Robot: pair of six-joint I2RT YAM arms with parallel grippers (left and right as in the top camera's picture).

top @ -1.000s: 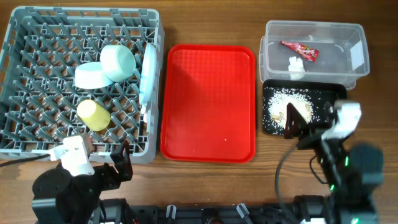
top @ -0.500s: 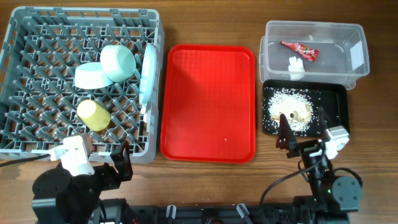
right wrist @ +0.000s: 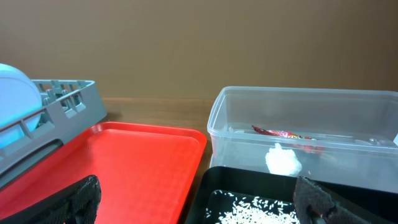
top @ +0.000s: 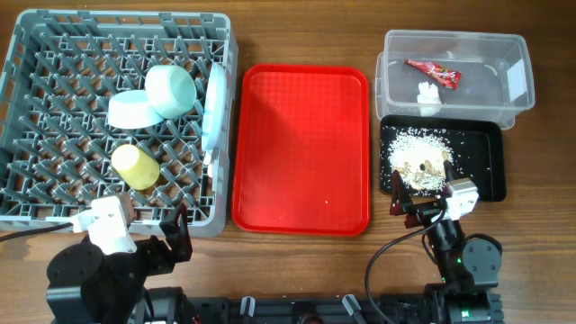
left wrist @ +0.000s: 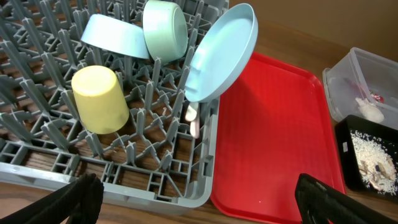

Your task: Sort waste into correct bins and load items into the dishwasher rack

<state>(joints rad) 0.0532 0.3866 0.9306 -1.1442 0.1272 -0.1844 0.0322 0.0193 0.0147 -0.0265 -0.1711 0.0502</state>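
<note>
Since both wrist views show the fingers spread wide with nothing between them, we read the left gripper [left wrist: 198, 182] and the right gripper [right wrist: 196, 182] as open and empty.

Right side:
- We see the gripper over the near-left part of the black tray [top: 490, 171], pointing toward the far side.
- The rice scraps [top: 418, 153] lie in the tray's left half. From overhead they sit right at the fingertips, but the fingers are well above them, with no contact.
- The clear tub [top: 520, 85] is directly beyond the black tray. We can't tell if the two are touching or just beside each other.
- Inside the tub, the red wrapper [top: 433, 71] is toward the back and the white scrap [top: 429, 92] is just nearer the gripper. Both are well apart from the fingers.

Left side:
- The gripper sits off the near edge of the rack [top: 54, 54], by its near right corner, apart from everything in it.
- The yellow cup [left wrist: 99, 99] is closest, ahead and to the left, tilted among the pegs.
- The plate [left wrist: 221, 53] stands on edge along the rack's right wall, ahead of the gripper.
- A white utensil [left wrist: 194, 121] pokes out just below the plate. We can't tell if it's the fork or the spoon.
- The bowls [left wrist: 165, 28] are behind the cup, tipped over and touching each other.

The red serving tray [top: 301, 148] lies between the rack and the bins on the wooden table [top: 306, 27].
</note>
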